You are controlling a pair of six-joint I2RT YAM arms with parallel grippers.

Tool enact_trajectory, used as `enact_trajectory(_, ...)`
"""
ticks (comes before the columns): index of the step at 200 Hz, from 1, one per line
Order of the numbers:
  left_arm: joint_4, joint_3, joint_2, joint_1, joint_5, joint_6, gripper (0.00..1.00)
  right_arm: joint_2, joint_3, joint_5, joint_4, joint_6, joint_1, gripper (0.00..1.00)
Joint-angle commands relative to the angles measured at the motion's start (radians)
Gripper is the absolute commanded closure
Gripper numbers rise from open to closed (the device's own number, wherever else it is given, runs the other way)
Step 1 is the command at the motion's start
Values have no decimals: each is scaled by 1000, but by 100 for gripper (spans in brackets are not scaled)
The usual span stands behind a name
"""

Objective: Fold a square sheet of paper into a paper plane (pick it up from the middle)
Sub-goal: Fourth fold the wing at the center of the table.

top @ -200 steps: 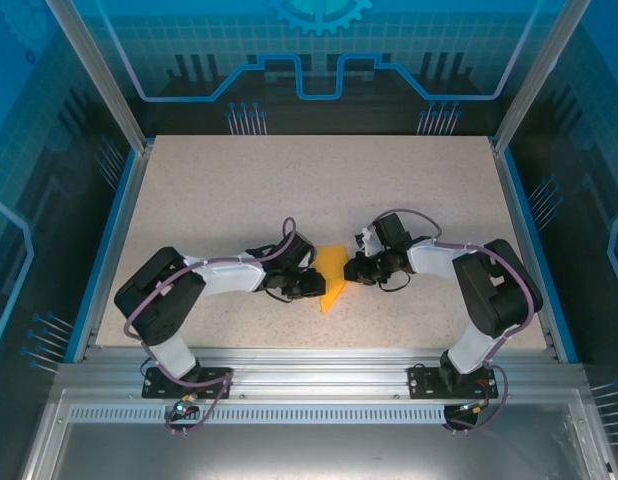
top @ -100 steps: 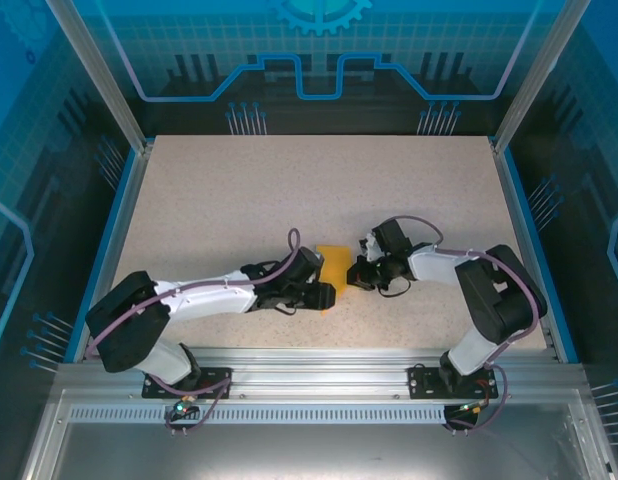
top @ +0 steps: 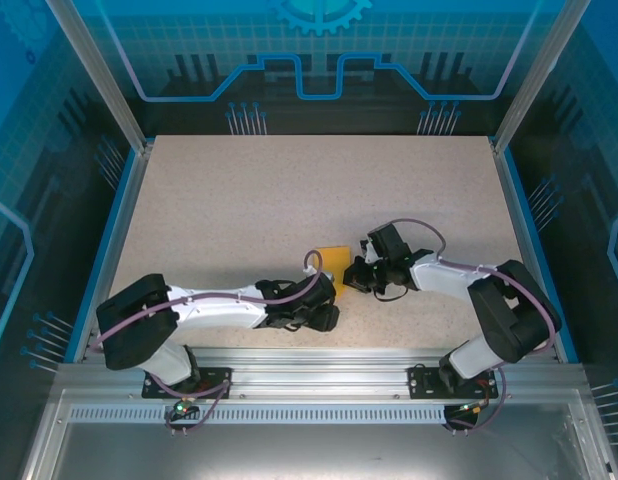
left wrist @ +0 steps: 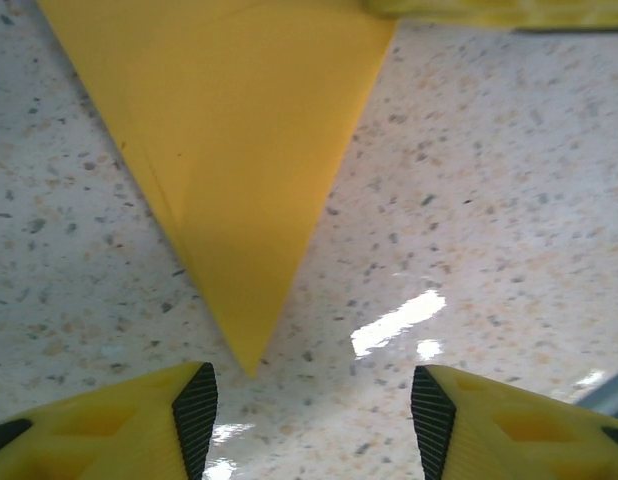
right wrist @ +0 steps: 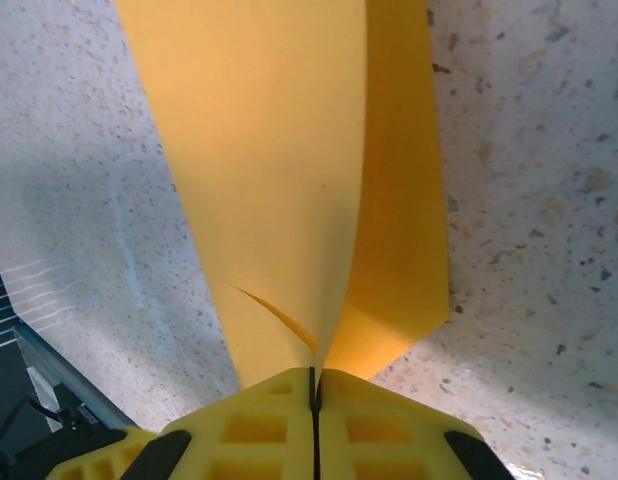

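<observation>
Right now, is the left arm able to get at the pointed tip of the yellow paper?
Probably yes. The left pincer stands open, low over the table, and the paper lies just ahead, its tip pointing into the gap, nothing between. The right pincer is shut on another part of it.

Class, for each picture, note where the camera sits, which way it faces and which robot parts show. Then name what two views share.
Top external: above and behind the arm bases, facing down onto the speckled beige table; the left arm and right arm show.
Left wrist: on the left arm, facing the table past the open left gripper.
Right wrist: on the right arm, facing along the right gripper, shut on the folded orange-yellow paper sheet.
Shared: both wrist views show that paper and the table.
</observation>
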Motion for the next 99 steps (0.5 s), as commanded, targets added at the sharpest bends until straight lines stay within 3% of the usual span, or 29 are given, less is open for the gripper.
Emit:
enact_trajectory(1,-43,57,30,-7,-78,74,41,-17,19,2,-46,-1,16,93)
enact_trajectory(56,-69,154,122,-7,-117,127,44,20,73,-19,-80,-51,19,90)
enact_trajectory(99,-101,173,162,-8,-165,86,48,34,97,-25,-95,-65,20,88)
